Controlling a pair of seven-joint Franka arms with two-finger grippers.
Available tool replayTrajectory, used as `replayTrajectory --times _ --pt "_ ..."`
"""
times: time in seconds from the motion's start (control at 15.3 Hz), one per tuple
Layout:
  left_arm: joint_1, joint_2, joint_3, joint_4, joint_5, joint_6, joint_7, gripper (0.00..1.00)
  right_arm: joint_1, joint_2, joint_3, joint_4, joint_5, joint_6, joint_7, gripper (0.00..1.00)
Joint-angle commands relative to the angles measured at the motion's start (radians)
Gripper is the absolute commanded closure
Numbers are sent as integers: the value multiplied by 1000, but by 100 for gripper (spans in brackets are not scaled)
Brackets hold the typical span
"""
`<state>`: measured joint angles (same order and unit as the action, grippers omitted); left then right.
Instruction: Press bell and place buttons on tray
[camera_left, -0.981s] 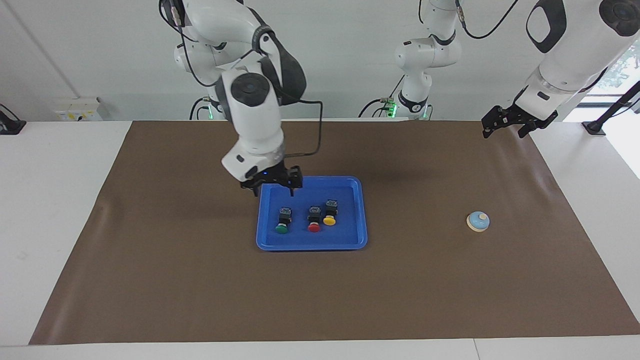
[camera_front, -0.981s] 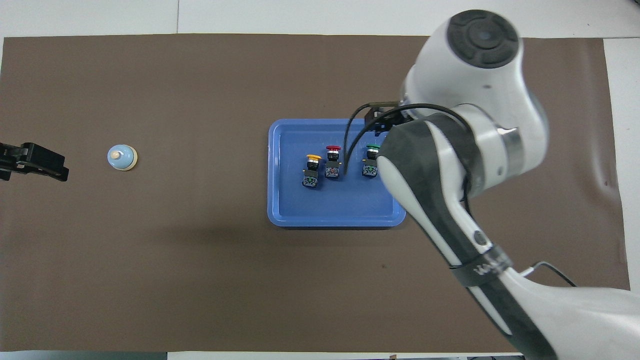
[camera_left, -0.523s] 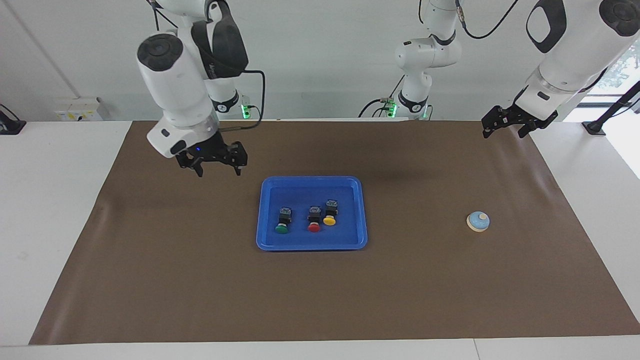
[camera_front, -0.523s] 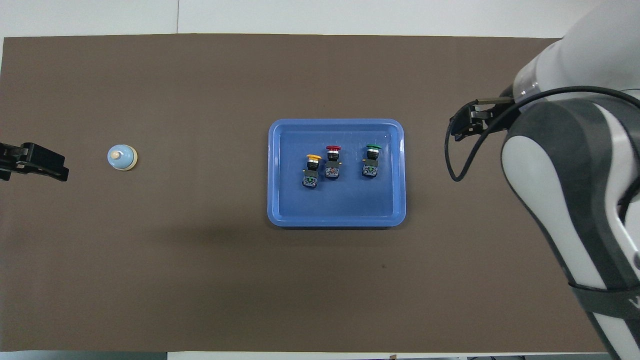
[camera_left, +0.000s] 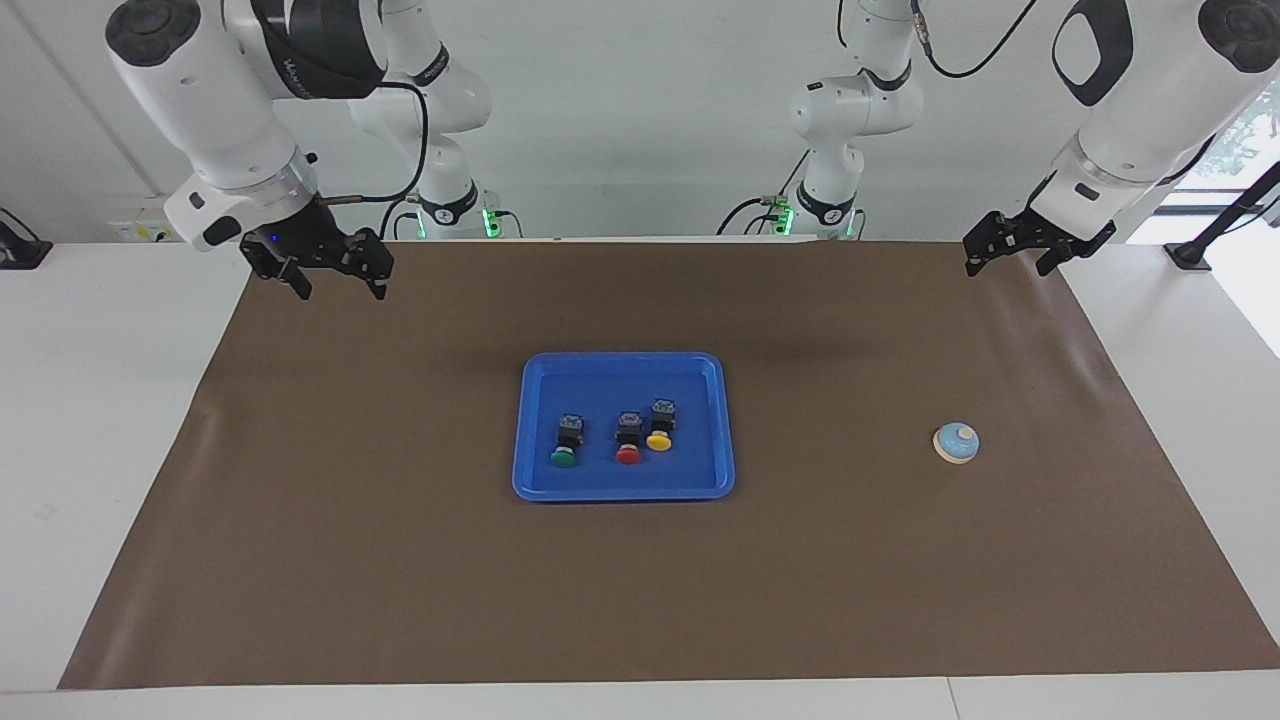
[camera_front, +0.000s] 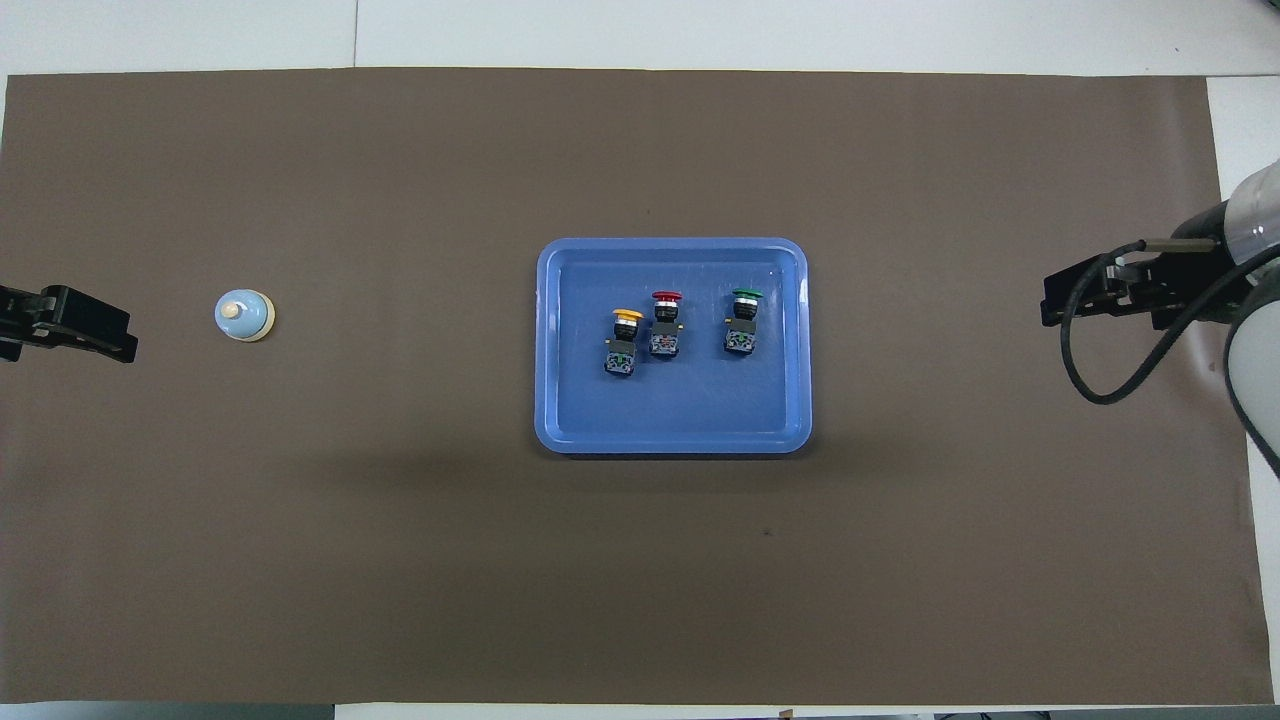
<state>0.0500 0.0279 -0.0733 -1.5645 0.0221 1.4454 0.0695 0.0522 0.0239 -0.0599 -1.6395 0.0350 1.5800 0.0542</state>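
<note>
three buttons sit inside the tray (camera_left: 715, 420): green button (camera_left: 566, 444), red button (camera_left: 628, 441), yellow button (camera_left: 660, 427), each lying on its side with its cap pointing away from the robots. red and yellow lie just beside each other, nearly touching; green lies apart from them, toward the right arm's end. tray rests mid-mat on the brown mat (camera_left: 400, 560). bell (camera_left: 956, 442) stands upright on the mat toward the left arm's end, well apart from the tray, nothing near it. right gripper (camera_left: 323, 266) hangs over the mat at the right arm's end, fingers spread wide, holding nothing. left gripper (camera_left: 1028, 244) hangs over the mat's edge at its own end, spread too, empty; that arm waits. judgement: placing looks done, all three caps in the tray; whether the bell has been pressed cannot be read from here. risks if the bell is still due: it is small and light-looking with a little knob on top, so a press landing off the knob could tip it or skid it across the mat rather than ring it; spread fingers could straddle the knob and miss it. any further reach into the tray risks knocking the close red-yellow pair, and a nudge on the rim could slide the tray.
</note>
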Motion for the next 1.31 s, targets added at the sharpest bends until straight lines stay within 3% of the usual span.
replayTrajectory --times 0.0,0.26,1.24 --pt "8 -2 -2 1 -4 53 3 0 -28 -32 15 -51 -7 47 -31 0" --pt "8 -3 -2 3 -4 128 3 0 -38 -33 15 -57 -6 43 -43 0" --pt "10 -6 3 1 -8 132 6 0 -29 -33 17 -48 -7 41 -37 0"
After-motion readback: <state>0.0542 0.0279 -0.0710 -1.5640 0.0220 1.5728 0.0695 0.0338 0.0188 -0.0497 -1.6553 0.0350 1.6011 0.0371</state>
